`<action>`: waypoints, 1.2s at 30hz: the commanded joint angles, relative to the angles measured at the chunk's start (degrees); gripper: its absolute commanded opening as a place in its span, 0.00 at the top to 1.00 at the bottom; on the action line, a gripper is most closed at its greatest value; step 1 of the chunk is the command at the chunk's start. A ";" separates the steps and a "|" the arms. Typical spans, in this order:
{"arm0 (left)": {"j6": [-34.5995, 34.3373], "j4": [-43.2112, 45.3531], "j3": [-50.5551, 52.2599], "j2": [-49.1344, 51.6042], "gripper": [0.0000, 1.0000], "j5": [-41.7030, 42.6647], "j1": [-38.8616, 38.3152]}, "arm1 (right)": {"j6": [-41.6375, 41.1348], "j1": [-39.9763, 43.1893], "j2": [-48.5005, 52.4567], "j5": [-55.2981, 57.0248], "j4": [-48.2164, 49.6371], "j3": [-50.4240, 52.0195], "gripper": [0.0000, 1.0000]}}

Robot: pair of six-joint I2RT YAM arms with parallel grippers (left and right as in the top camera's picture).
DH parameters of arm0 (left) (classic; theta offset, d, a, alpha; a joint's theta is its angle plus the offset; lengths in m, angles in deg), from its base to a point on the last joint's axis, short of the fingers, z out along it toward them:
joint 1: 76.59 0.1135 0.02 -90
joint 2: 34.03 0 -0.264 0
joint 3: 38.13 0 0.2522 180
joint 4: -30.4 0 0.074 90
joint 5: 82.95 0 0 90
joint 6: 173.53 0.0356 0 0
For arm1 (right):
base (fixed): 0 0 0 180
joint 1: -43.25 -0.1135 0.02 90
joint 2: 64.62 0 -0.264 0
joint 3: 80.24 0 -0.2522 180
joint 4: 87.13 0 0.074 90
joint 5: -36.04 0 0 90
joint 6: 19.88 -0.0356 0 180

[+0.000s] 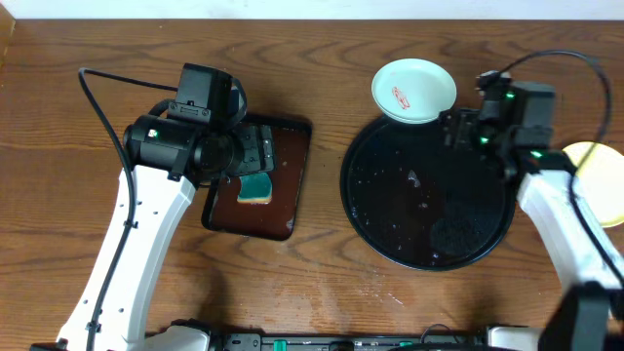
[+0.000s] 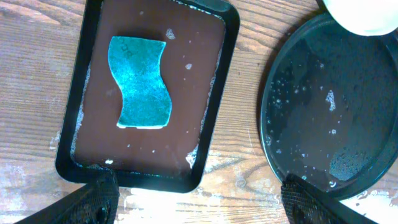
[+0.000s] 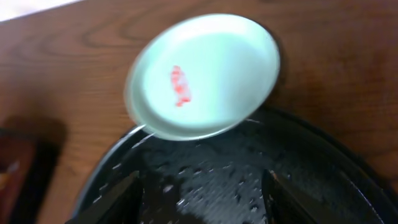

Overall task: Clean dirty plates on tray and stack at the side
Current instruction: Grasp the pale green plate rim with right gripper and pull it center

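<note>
A pale mint-white plate [image 1: 413, 91] with a red smear rests on the far rim of the round black tray [image 1: 390, 219]; it also shows in the right wrist view [image 3: 205, 78]. A pale yellow plate [image 1: 597, 180] lies at the right edge, partly hidden by the right arm. My right gripper [image 3: 202, 199] is open and empty over the wet tray [image 3: 236, 180], just short of the plate. My left gripper [image 2: 199, 199] is open and empty above the brown tray's near edge. A third plate is out of view.
A rectangular dark brown tray [image 1: 292, 185] left of the black tray holds soapy water and a teal sponge [image 1: 256, 187], also in the left wrist view [image 2: 142, 82]. The black tray's left part shows in the left wrist view [image 2: 323, 112].
</note>
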 commanded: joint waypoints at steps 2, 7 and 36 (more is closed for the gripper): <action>0.55 -0.15 -0.68 -0.04 0.16 -0.15 0.09 | -14.25 1.01 7.87 4.94 6.75 -0.35 0.44; 0.55 -0.15 -0.68 -0.04 0.16 -0.15 0.09 | -15.26 0.17 17.16 -1.49 20.70 -0.35 0.44; 0.55 -0.15 -0.68 -0.04 0.16 -0.15 0.09 | -17.97 -0.20 11.30 -0.50 11.52 -0.35 0.99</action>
